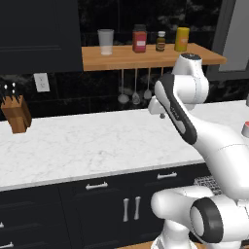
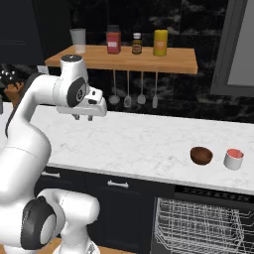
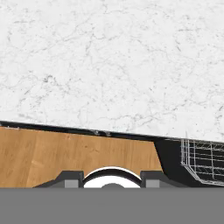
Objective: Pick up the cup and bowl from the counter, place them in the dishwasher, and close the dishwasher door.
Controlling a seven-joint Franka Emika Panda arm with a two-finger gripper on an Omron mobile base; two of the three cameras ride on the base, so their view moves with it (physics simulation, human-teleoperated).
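Over the long white marble table (image 2: 149, 144) with faint grey veins, your white arm's two-finger gripper (image 2: 83, 118) hangs above bare stone, well to the left of the dishes. From the hand view you see the two dark finger tips (image 3: 71, 178) standing apart with nothing between them; jaws spread, empty.

Right end of the table, right base view: the small round dark reddish-brown bowl (image 2: 201, 155) sits upright, and just beside it on its right the small squat white cup with the pinkish-red upper part (image 2: 233, 158). They look close but apart. Both sit near the front edge. In the left base view you catch a sliver of the cup (image 1: 245, 129) at the right border.

Below those two, the black-fronted dishwasher (image 2: 208, 194) shows its white wire basket rack (image 2: 203, 225), exposed and drawn out. The rack (image 3: 202, 159) also appears in the hand view at lower right. You cannot make out the door panel itself.

Back wall: a brown wooden shelf (image 2: 124, 59) carries a clear glass tumbler (image 2: 78, 40), a red jar (image 2: 113, 39), a small dark bottle (image 2: 137, 43) and a yellow canister (image 2: 160, 42). Metal utensils (image 2: 128, 89) hang beneath it. A wooden knife block (image 1: 16, 113) stands at the far left of the table.
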